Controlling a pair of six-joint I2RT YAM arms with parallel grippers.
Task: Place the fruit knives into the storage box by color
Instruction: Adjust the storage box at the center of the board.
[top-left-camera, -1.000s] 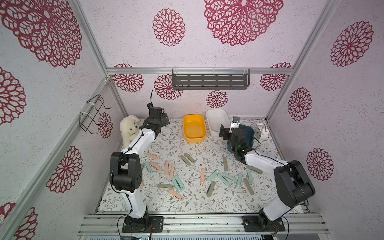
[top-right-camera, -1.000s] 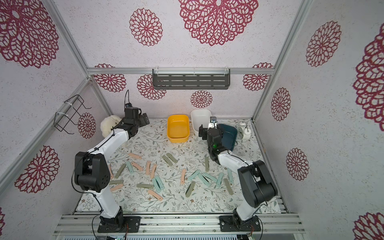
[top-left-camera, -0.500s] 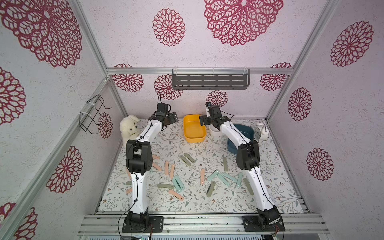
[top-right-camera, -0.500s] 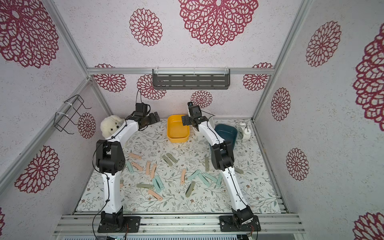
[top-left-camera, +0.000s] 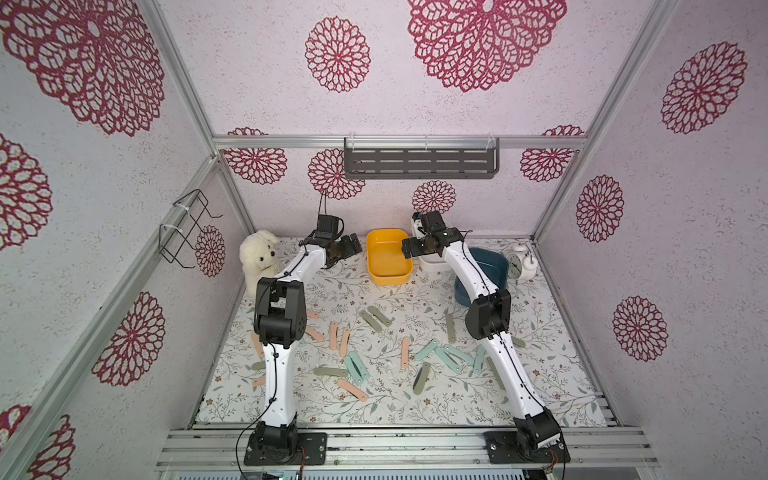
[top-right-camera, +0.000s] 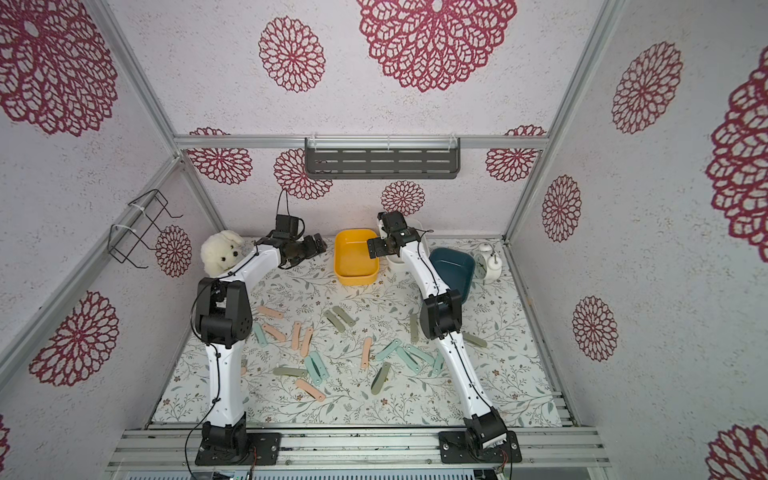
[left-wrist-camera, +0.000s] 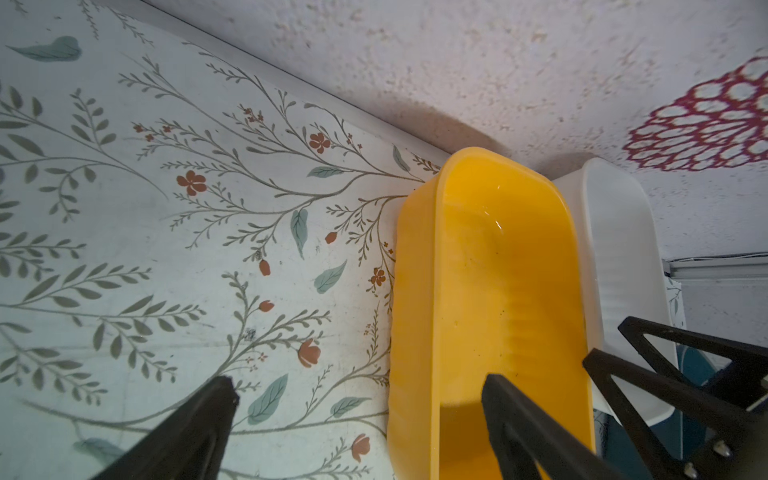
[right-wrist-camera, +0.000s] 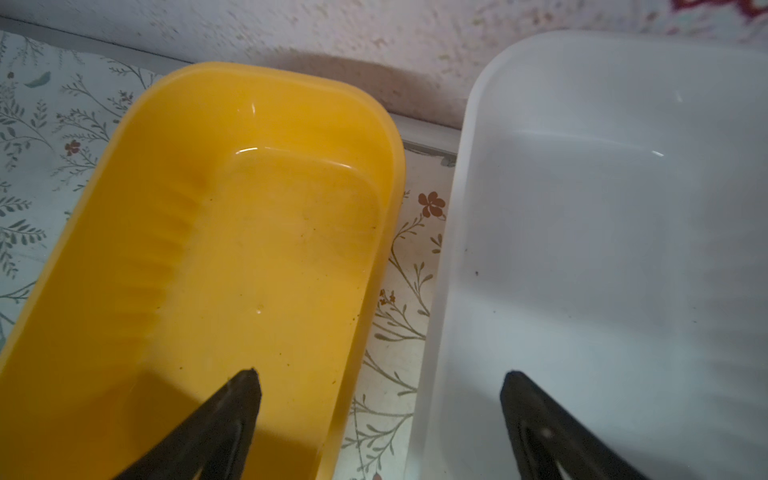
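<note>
— Right gripper (right-wrist-camera: 380, 374) jaws wide apart, straddling gap btw yellow tub (right-wrist-camera: 249, 228) & white tub (right-wrist-camera: 602, 208), upper centre in both top views.
— Left gripper (left-wrist-camera: 359, 384)?
— Spread too, just left of yellow tub. Fruit knives (top-left-camera: 404, 352) scattered on floral mat (top-left-camera: 415, 399), lower middle; teal tub (top-left-camera: 494, 266) right of white.

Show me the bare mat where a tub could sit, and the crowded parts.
Free: the mat between plush dog and yellow tub; the near strip along the aluminium rail; the patch in front of the alarm clock. Crowded: the middle band strewn with fruit knives.
</note>
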